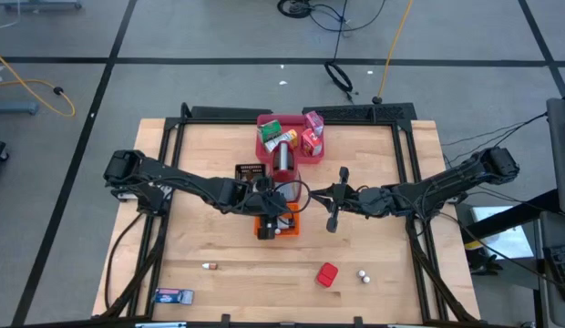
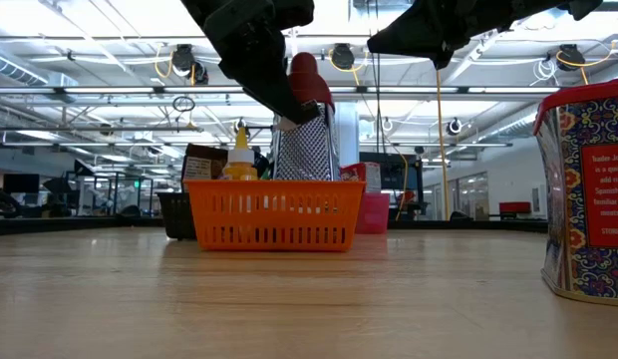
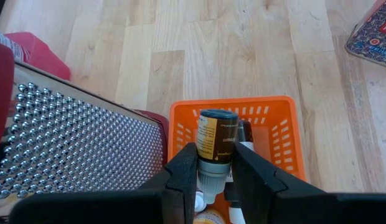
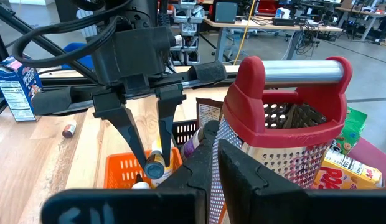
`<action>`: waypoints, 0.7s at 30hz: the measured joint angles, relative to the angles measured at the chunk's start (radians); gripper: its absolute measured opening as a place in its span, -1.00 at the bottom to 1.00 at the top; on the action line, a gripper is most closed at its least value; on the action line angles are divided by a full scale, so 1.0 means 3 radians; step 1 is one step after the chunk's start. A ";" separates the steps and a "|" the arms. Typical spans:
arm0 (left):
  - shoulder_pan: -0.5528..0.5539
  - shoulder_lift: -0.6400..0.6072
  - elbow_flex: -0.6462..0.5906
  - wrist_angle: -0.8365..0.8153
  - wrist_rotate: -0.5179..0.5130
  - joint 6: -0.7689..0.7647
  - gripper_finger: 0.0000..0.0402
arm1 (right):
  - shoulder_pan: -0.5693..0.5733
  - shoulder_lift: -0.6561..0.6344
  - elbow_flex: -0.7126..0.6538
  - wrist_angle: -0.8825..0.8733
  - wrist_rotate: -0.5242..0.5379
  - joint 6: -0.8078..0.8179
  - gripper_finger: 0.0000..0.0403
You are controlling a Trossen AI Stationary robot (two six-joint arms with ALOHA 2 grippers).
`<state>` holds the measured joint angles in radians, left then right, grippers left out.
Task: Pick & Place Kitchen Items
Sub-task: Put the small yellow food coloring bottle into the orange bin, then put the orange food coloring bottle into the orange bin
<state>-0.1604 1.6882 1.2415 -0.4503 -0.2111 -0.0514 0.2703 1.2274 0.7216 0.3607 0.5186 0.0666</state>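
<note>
High view shows both arms reaching in toward the middle of the wooden table [image 1: 219, 246], where the orange basket [image 1: 277, 224] sits. The left gripper [image 1: 272, 208] hangs right over that basket, and from its own wrist camera you can see its fingers [image 3: 183, 171] pinching a small dark bottle [image 3: 215, 138] with a yellow-and-brown label, held by the neck above the basket's open top; the fingers are closed in only as far as the bottle lets them. Other small bottle tops already sit in the basket beneath it. Just beside the basket stands the red-and-silver grater [image 4: 286, 118], upright, its red handle topmost. The right gripper [image 1: 333, 197] waits a little to the right of the grater, fingers pressed together with nothing between them. Behind the grater, the pink tray [image 1: 264, 146] at the far edge holds a green carton [image 1: 272, 133], a red carton [image 1: 309, 141] and a pink carton [image 1: 313, 120]. A black basket [image 1: 250, 170] sits left of the grater, touching or nearly touching the orange one; I cannot tell which. Toward the near edge lie a red box [image 1: 327, 274], two tiny white shakers [image 1: 364, 274] just beside it, a small capped item [image 1: 209, 265] well to the left, and a blue carton [image 1: 173, 295] standing upright near the left corner.
</note>
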 joint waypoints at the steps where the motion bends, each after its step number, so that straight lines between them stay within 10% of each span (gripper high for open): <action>1: 0.0000 0.0000 0.0000 0.0000 0.0000 0.0005 -0.56 | -0.0001 0.0000 0.0000 0.0000 0.0000 0.0000 -0.91; 11: 0.0008 0.0000 0.0000 0.0025 -0.0014 -0.0010 -0.52 | 0.0000 0.0000 0.0000 0.0000 0.0000 0.0000 -0.91; 21: 0.0008 -0.0001 0.0000 0.0153 -0.0175 -0.0087 0.10 | 0.0000 0.0000 0.0000 0.0000 0.0000 0.0000 -0.91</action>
<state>-0.1581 1.6878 1.2415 -0.4044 -0.2638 -0.0775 0.2703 1.2274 0.7216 0.3607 0.5186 0.0666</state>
